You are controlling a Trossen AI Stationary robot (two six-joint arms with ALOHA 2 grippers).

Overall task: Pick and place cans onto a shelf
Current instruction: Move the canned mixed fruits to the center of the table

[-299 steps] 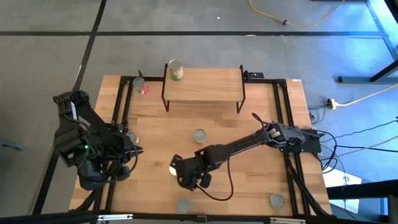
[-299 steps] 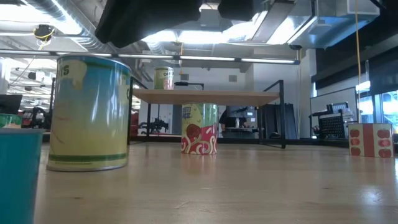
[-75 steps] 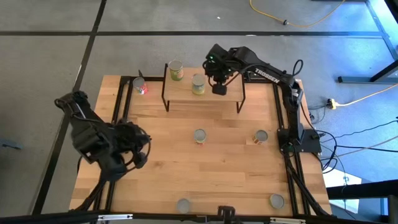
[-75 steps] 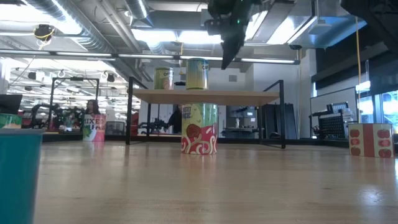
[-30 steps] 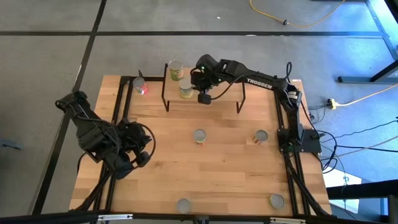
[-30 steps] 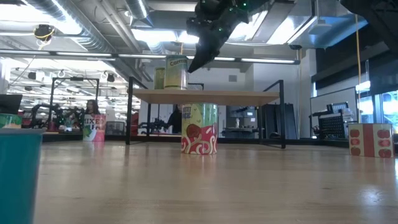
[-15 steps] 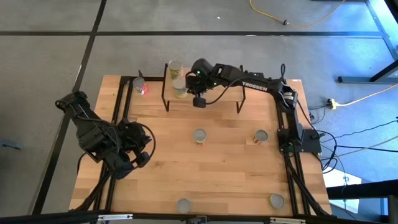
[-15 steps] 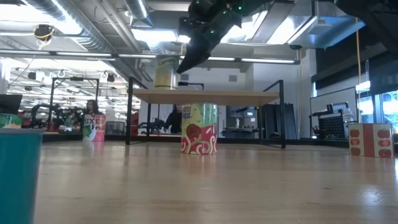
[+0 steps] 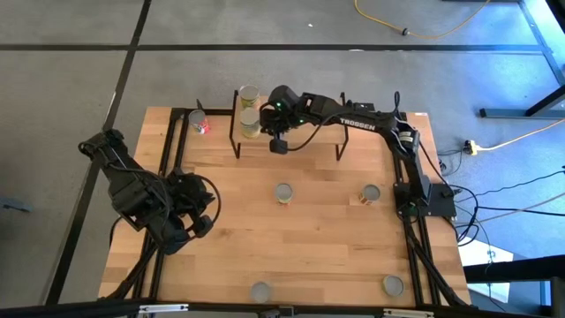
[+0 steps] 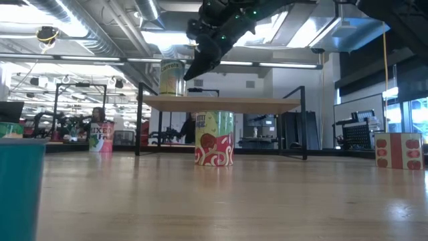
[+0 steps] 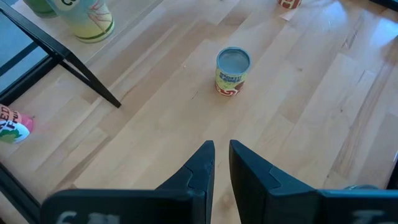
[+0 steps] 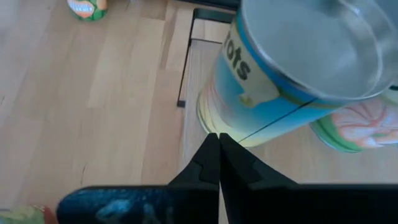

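Note:
The shelf stands at the table's far side. Two cans stand upright on its left end: a green-and-pink one at the far corner and a blue-and-yellow one just in front of it. In the low view the blue-and-yellow can hides the other. My right gripper is shut and slants down against this can's right near side. My left gripper hovers over the table's left part, its fingers a narrow gap apart and holding nothing. My right gripper touches the blue-and-yellow can's side wall low down, near its bottom rim, with the tips of its shut fingers. They slant down from the table's right and near side. The can stands upright on the shelf board.
On the table stand a can in the middle and one to its right. A red-and-green can sits left of the shelf. Two more are at the near edge. A teal can looms close in the low view.
My right gripper has gone toward the table's far side to the shelf and risen a little, fingers closing shut. The blue-and-yellow can has gone from the table onto the shelf's left end, up to the other can.

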